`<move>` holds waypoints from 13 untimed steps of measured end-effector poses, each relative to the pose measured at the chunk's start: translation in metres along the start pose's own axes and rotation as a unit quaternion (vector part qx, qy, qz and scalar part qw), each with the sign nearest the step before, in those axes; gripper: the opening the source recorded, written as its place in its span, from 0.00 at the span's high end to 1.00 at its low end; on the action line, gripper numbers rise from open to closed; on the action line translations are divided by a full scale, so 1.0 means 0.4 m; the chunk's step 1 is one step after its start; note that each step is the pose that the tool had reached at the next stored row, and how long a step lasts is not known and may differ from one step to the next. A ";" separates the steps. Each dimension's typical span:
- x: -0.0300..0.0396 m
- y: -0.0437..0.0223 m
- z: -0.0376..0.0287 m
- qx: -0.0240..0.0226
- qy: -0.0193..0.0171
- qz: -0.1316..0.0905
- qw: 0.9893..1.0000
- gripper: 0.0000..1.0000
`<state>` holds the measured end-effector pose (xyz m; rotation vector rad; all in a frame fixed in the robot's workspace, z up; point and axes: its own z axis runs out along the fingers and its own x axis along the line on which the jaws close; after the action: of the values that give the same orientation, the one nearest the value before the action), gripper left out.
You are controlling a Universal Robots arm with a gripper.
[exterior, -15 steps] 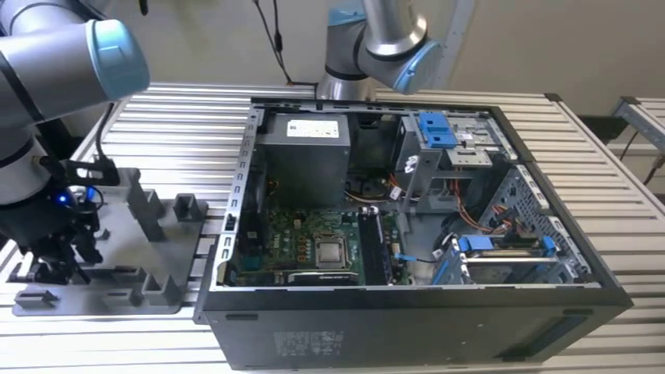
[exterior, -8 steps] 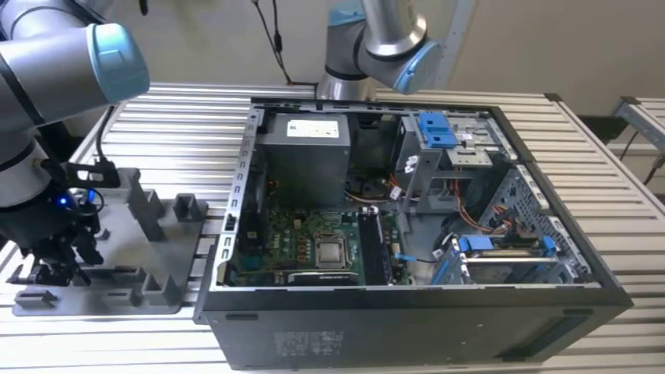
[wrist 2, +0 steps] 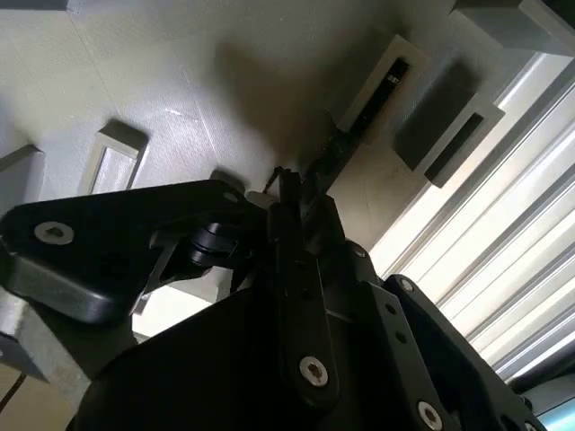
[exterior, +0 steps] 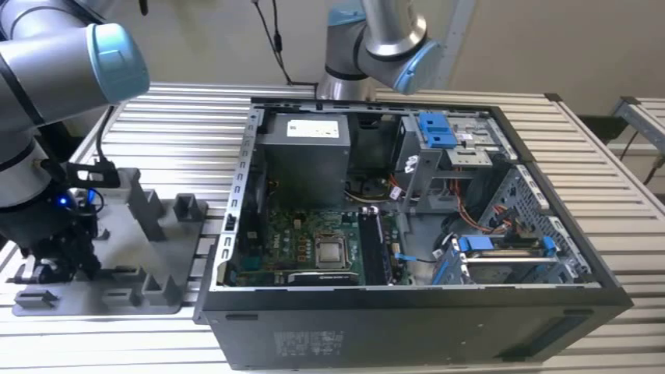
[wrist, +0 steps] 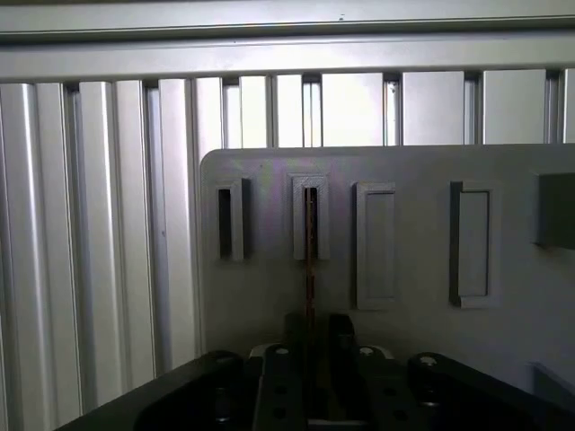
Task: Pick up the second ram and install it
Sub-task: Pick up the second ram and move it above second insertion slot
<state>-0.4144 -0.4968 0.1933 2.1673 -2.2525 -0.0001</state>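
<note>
Slatted metal table (wrist: 108,224) carries a grey holder (wrist: 512,341) beneath the gripper (wrist: 313,325). The ram (wrist: 310,260) stands on edge in a slot (wrist: 322,215), likely so its top edge offers a grip. The gripper straddles it, but I cannot tell whether it is clamped. An open case (exterior: 416,327) sits well apart from the gripper.

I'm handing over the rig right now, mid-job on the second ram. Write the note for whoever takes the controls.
The pincer is over the gray holder tray, at the near end of the second ram. Grip cannot be confirmed.
The second ram's far end sits in a tray slot.
The open computer case, with the motherboard inside, stands to the exterior view's right of the tray.
Done: pincer placed at the ram.
Left: pickup unconfirmed; ram not yet in the case.
</note>
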 end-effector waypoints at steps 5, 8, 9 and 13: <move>0.000 0.000 0.000 0.000 0.000 0.000 1.000 0.82; 0.000 0.000 0.000 0.000 0.000 0.000 1.000 0.86; 0.000 0.000 0.000 0.000 0.000 0.000 1.000 0.86; 0.000 0.000 0.000 0.000 0.000 0.000 1.000 0.86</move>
<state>-0.4145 -0.4968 0.1933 2.1675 -2.2527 0.0002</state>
